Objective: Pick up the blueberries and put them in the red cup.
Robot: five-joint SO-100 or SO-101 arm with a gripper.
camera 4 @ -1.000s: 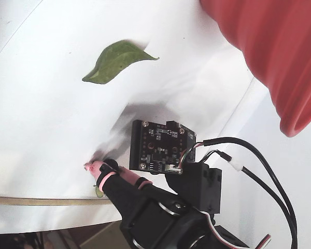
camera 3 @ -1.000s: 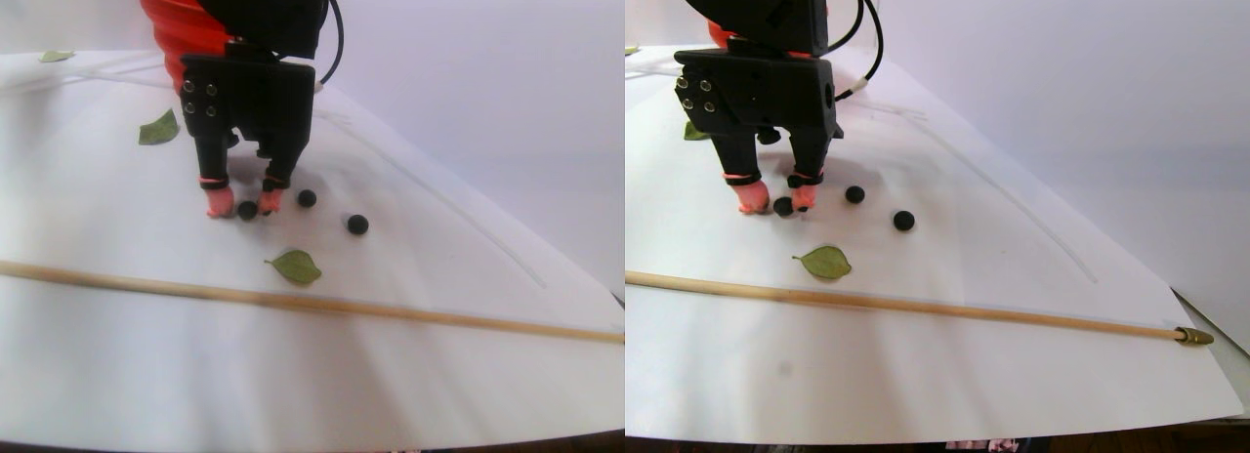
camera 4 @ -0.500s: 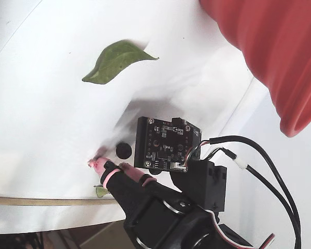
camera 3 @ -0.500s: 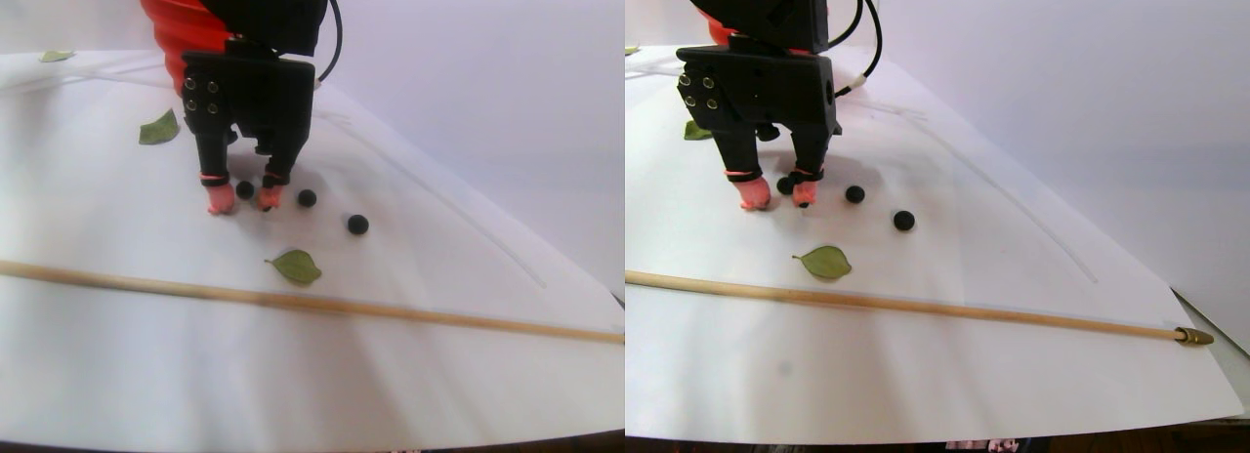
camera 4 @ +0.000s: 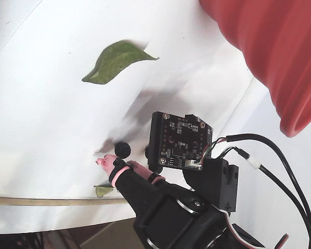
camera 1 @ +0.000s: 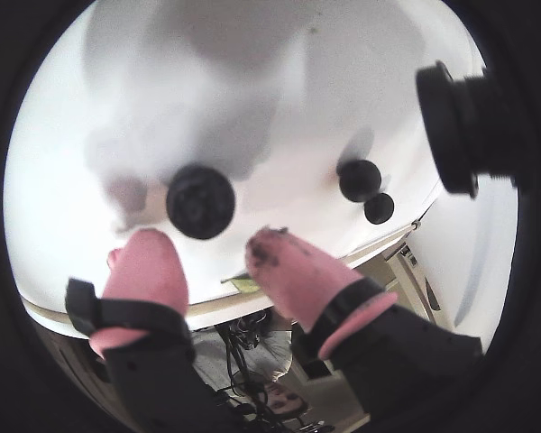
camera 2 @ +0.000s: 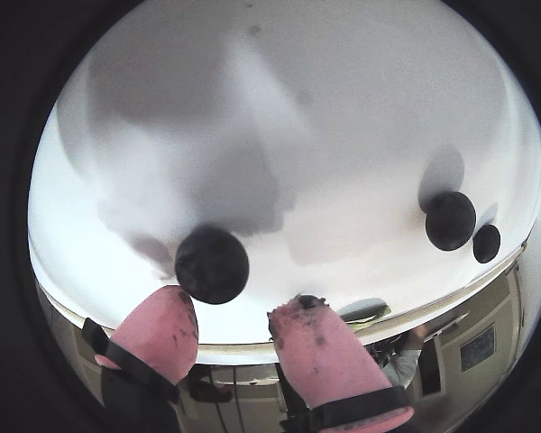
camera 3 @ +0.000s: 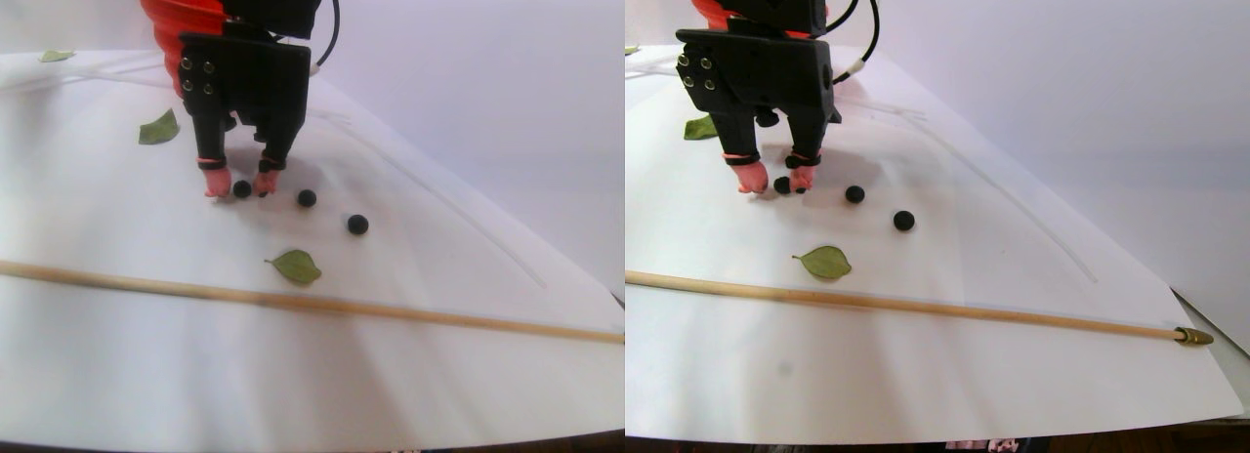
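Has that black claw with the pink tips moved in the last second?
Yes. In the stereo pair view the gripper has backed away from the wooden stick, toward the red cup.

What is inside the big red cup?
You can't tell. The red cup shows only its outside wall in the fixed view, and the arm covers most of it in the stereo pair view. Three blueberries lie on the paper.

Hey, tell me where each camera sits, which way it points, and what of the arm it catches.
Wrist views: ride above the gripper, look past pink fingertips at a blueberry.
Stereo pair: low at the table edge, facing gripper, red cup.
Fixed: behind the arm, looking down at its circuit board.
All share that blueberry.
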